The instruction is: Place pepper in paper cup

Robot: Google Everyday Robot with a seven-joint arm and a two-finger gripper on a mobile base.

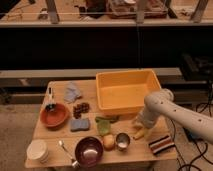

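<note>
Single camera, set high at mid distance, looks obliquely down across the wooden table (50, 134) toward dark shelving behind; arm (175, 112) in from the right, gripper (139, 128) low over the table's right-front part.

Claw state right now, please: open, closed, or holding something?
Claw: cannot be told. It is down near the table, in front of the yellow tub.

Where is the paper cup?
In the camera view, the paper cup sits bottom left, just below the red bowl; the gripper is right of the metal cup.
</note>
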